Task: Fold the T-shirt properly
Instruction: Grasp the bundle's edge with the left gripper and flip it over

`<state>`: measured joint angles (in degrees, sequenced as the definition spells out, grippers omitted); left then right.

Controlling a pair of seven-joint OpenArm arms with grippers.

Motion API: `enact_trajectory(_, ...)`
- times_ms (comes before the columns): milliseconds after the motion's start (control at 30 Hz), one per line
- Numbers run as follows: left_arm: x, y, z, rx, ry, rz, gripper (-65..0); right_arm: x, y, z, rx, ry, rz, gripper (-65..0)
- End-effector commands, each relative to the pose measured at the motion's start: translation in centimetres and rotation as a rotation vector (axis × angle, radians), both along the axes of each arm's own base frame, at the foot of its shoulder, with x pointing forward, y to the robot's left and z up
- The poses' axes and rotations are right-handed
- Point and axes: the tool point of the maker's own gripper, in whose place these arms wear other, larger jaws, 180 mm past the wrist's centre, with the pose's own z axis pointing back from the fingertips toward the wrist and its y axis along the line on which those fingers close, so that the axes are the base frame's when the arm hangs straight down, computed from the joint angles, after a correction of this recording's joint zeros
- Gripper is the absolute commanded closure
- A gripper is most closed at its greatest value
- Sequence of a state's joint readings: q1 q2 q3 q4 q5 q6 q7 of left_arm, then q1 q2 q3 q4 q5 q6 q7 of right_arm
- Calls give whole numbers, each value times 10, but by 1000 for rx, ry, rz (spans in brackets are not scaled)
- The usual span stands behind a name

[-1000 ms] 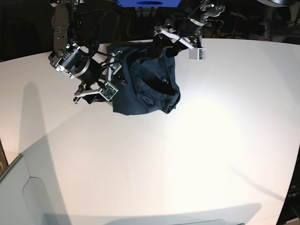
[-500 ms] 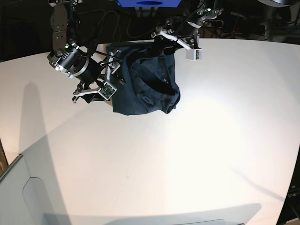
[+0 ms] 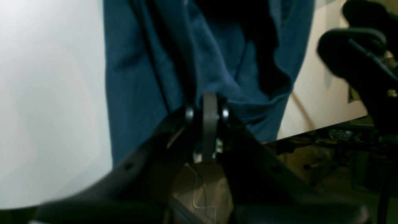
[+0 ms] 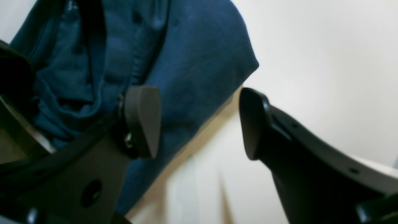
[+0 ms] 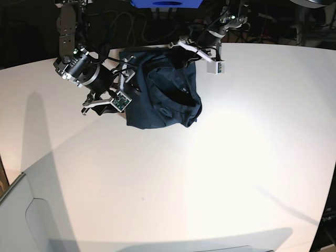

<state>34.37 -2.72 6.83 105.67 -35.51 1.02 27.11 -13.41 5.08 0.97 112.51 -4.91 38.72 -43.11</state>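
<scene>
The dark navy T-shirt [image 5: 163, 97] lies crumpled in a heap at the far middle of the white table [image 5: 210, 168]. My left gripper [image 5: 176, 47] is at the shirt's far edge, and in the left wrist view [image 3: 210, 102] its fingers are pressed together on a fold of the shirt [image 3: 133, 77]. My right gripper [image 5: 116, 104] is at the shirt's left edge. In the right wrist view [image 4: 199, 124] its jaws stand wide apart and empty, one finger [image 4: 143, 121] over the shirt [image 4: 192, 62] and the other over bare table.
A blue object [image 5: 165, 4] and dark cables sit beyond the table's far edge, right behind the shirt. A grey panel [image 5: 21, 220] is at the near left corner. The white table stretches out in front of the shirt.
My left arm has come down slightly while closing on the shirt's edge. My right arm stayed still. The shirt heap looks almost the same.
</scene>
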Motion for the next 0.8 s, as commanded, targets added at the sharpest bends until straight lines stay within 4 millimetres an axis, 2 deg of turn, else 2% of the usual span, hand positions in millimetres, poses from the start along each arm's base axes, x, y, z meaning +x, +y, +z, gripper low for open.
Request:
enact_trajectory(0,3,-8,9,-26,-29,-10,0,4,3,10,21,-36,13,-379)
enact_trajectory(67,-1,-8,10,-23,-28,-26,0,4,3,10,21,-36,13,-379)
enact_trajectory(133,-1,-13,21,-37,-52,-46,0,5,3,11,21,-39,13,-379)
enact_trajectory(300,-17,-10,43,-36,-69,-51,0,7,3,11,21,-42,13,-379)
enact_trajectory(500,-33,5,38,-1,-31,-55,0,6,5,12,28,-43,14,-379)
enact_trajectory(633,-35,27,32,47,-17,-14,0,7,4,12,26,-43,13,-379)
enact_trajectory(767,-31,33,32,62,-22,-4,0,6,4,12,26,-43,14,-379)
